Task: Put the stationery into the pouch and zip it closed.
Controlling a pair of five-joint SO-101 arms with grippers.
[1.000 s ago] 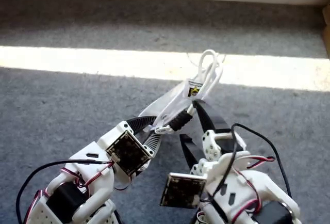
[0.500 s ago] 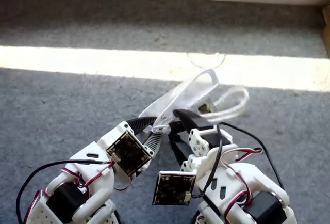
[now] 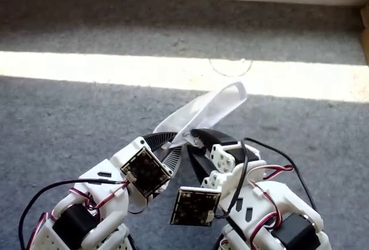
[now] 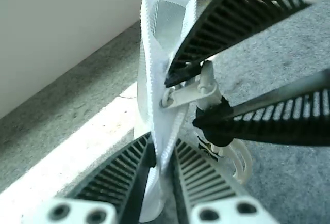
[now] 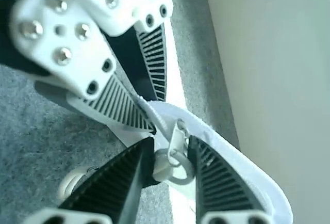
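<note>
Left wrist view shows the pouch (image 4: 167,22) held up off the table (image 4: 289,53), one end clamped in your left gripper (image 4: 161,158), your right gripper (image 4: 186,101) pinching the zipper pull (image 4: 188,91). Zipping looks under way; whether the stationery is inside, or how much zip remains, you cannot tell.

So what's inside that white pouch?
The pouch looks empty at its see-through far end. Near the left tool and the right tool on the zipper pull, pinched fabric hides the rest.

No legible text or numbers on the pouch (image 3: 210,107) or elsewhere.
</note>
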